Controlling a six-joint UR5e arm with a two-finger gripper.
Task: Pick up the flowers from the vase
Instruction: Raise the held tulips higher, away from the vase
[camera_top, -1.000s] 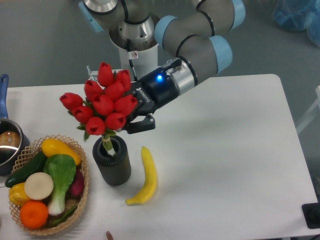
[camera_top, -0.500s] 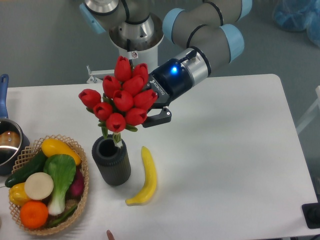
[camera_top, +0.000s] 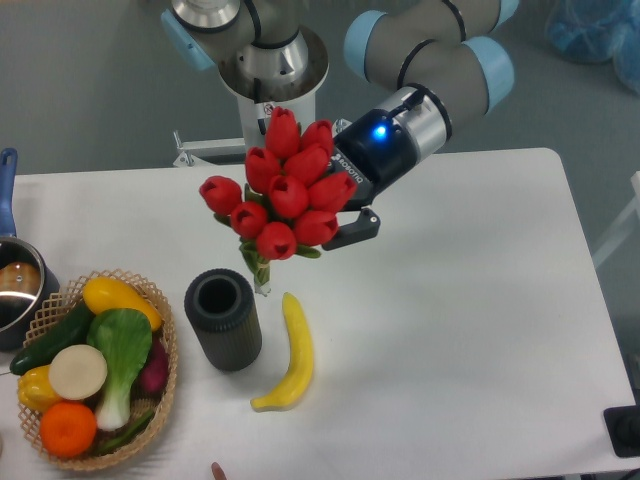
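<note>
Centrally, the white counter (camera_top: 450, 330) fills most of the frame, and the grey arm (camera_top: 430, 45) with pale blue joints is seen reaching down from the top centre toward the middle of it. At the arm's end the gripper (camera_top: 345, 225) is carried, its black body lit by a blue light; only one dark finger is seen, poking out at the lower right of the bunch. The fingers appear clamped on the flowers (camera_top: 285, 195), though the grasp point itself is hidden behind the red buds.

The flowers are held in the air at upper centre, above and to the right of the vase (camera_top: 223, 318). Their long axis runs nearly upright, tilted slightly, with the buds at the top and the short bound stems pointing down. The stem tip is seen just beside the vase's upper right rim, outside the round mouth, which shows dark and hollow. The bunch is judged to be free of the vase.

A yellow banana (camera_top: 290, 355) lies just right of the vase, below the stems. A basket (camera_top: 150, 295) of vegetables sits at lower left.
</note>
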